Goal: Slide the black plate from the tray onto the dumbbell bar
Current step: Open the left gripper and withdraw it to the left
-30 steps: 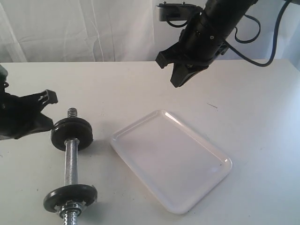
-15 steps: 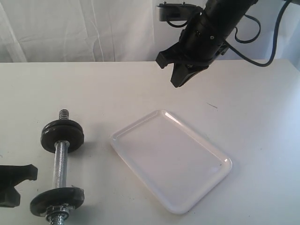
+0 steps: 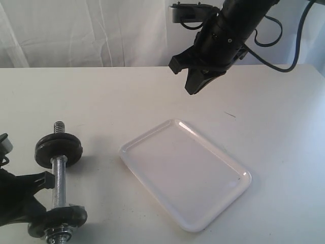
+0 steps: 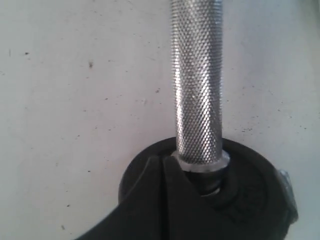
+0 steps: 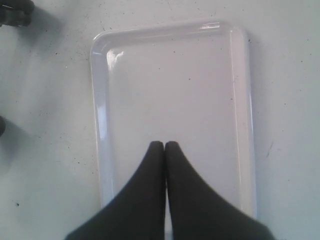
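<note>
**At the near-left corner** of the white desk [image 3: 127, 96], your left gripper [image 3: 31, 195] lies against the near black disc [image 3: 63, 217], a small flat round weight with a centre hole. The left wrist view shows both black fingers [image 4: 160, 200] lying across that near black disc [image 4: 250, 195], beside the knurled chrome steel bar [image 4: 196, 75]. The jaws are nearly shut.

**Along the left edge,** the chrome steel bar [image 3: 59, 180] carries a matching far black disc [image 3: 58, 151]. Within the last second the whole dumbbell has shifted toward the left edge. Your gripper has meanwhile gone from beside the far disc to the near one.

**At mid-desk,** the glossy white rectangular tray [image 3: 148, 134] is unmoved and holds nothing. The task's plate is therefore one of the two discs on the bar, though which one cannot be told. The sliding step looks complete, and the shift is probably only a repositioning.

**Toward the far edge,** your right gripper [image 3: 192, 90] hangs unchanged above the desk. Its jaws are pressed together [image 5: 165, 147] over the tray [image 5: 97, 125].
</note>
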